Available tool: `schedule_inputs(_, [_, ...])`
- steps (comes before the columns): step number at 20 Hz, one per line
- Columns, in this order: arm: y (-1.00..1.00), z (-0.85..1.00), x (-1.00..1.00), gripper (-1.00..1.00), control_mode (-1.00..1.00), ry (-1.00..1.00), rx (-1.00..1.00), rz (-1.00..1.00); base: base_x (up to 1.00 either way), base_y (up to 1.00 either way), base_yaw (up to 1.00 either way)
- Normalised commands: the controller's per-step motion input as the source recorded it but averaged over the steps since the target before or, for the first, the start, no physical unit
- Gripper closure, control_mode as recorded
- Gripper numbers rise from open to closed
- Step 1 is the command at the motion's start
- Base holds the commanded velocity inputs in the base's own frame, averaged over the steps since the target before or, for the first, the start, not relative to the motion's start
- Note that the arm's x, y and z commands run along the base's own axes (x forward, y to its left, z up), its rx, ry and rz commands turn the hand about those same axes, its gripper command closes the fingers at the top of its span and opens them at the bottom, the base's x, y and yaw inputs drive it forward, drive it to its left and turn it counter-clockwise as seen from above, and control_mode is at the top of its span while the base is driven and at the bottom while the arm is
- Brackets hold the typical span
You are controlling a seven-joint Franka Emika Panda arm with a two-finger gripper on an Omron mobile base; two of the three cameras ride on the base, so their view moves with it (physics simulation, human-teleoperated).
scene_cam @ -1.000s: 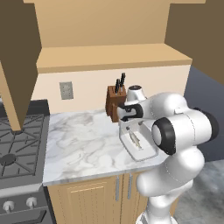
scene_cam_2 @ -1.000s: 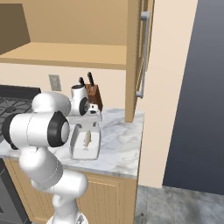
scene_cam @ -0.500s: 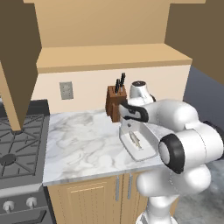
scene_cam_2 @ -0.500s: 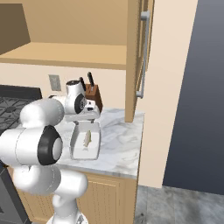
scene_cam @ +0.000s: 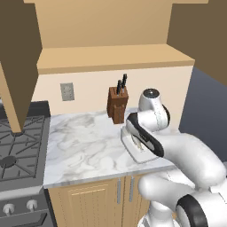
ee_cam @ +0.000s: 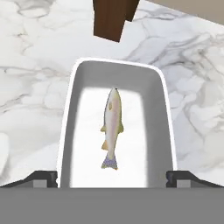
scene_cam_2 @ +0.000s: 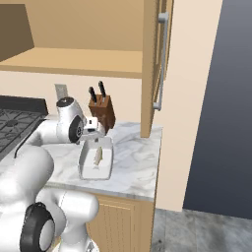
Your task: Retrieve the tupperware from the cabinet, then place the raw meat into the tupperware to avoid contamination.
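- Over the last second the two-finger gripper (ee_cam: pixel 112 177) had pulled up and back from the white rectangular plastic tupperware (ee_cam: pixel 70 131), jaws spread wide and empty: the drop looked done.
- The slender silvery-tan raw fish (ee_cam: pixel 111 127) lay lengthwise on the tub's floor, tail towards the gripper.
- The tub sat on the marble counter (scene_cam: pixel 84 146), just before the brown wooden knife block (scene_cam: pixel 117 104).

- The left base view looks from behind the arm, forward and down at the marble counter (scene_cam: pixel 84 146). The stove (scene_cam: pixel 17 146) sits at the left edge of the frame.
- The right base view looks at the same counter from the other side, with the tub (scene_cam_2: pixel 94 162) in the middle.
- The hand view looks down, very close, into the tub, and the knife block (ee_cam: pixel 113 17) is at the top.
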Motion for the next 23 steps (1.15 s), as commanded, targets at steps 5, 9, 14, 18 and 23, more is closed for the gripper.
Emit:
schedule_inputs(5, [0.0, 0.14, -0.81, -1.0, -1.0, -0.39, -0.01, 0.01, 0.0, 0.0, 0.0])
schedule_inputs(9, [0.02, 0.31, -0.7, -1.0, -1.0, -0.41, -0.01, 0.01, 0.0, 0.0, 0.0])
schedule_inputs(14, [0.06, 0.46, -0.68, -1.0, -1.0, -0.4, 0.0, 0.0, 0.0, 0.0, 0.0])
schedule_inputs(18, [0.0, 0.46, -0.63, -1.0, -1.0, -0.44, 0.0, 0.0, 0.0, 0.0, 0.0])
schedule_inputs(23, [0.07, 0.15, -0.51, -1.0, -1.0, -0.31, -0.04, 0.04, 0.0, 0.0, 0.0])
